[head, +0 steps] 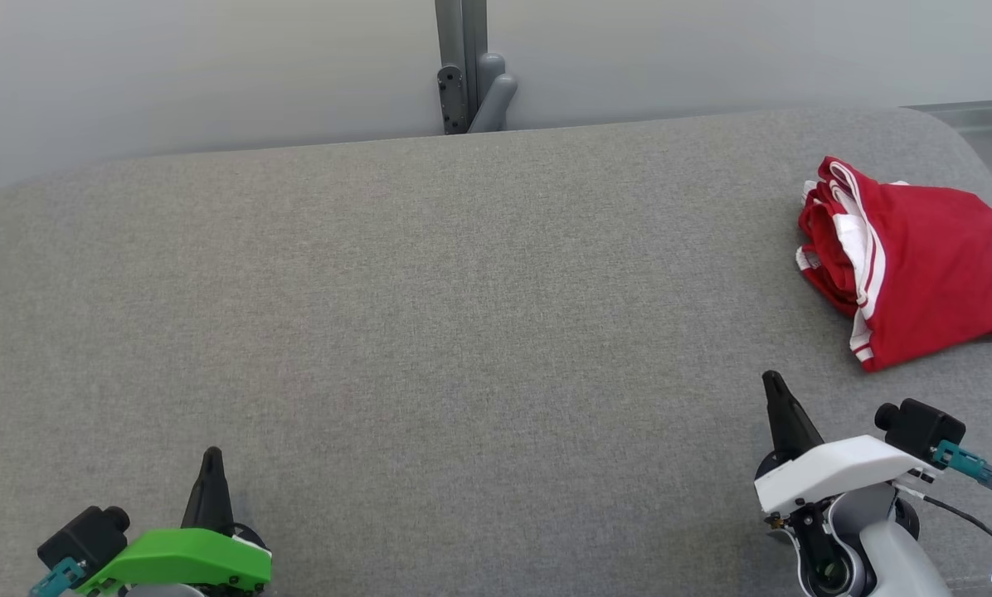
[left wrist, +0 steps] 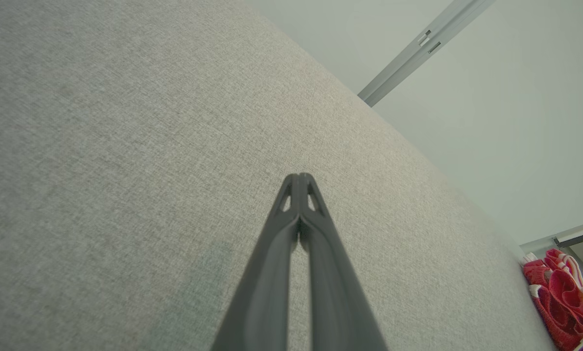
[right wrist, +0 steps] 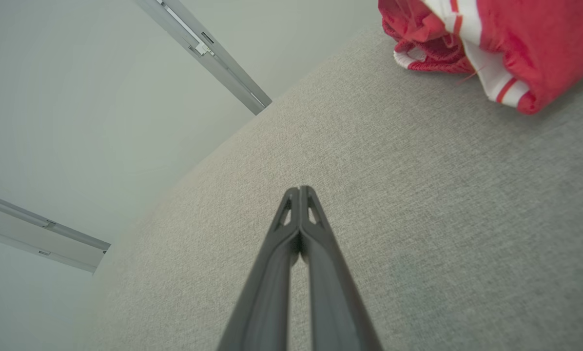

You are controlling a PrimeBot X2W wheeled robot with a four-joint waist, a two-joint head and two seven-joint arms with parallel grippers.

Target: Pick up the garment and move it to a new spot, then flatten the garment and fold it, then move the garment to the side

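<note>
A red garment (head: 919, 265) with white stripes lies folded at the far right of the grey table (head: 463, 315). It also sits at the lower right corner of the left wrist view, garment (left wrist: 562, 302), and at the top right of the right wrist view, garment (right wrist: 506, 39). My right gripper (head: 771, 380) is shut with nothing in it, a short way in front of the garment and to its left. My left gripper (head: 211, 453) is shut and empty at the lower left, far from the garment. Both wrist views show the fingertips pressed together, left gripper (left wrist: 299, 176) and right gripper (right wrist: 299, 189).
A grey post (head: 467, 66) stands behind the table's far edge against a pale wall. The table's rounded right edge runs close behind the garment.
</note>
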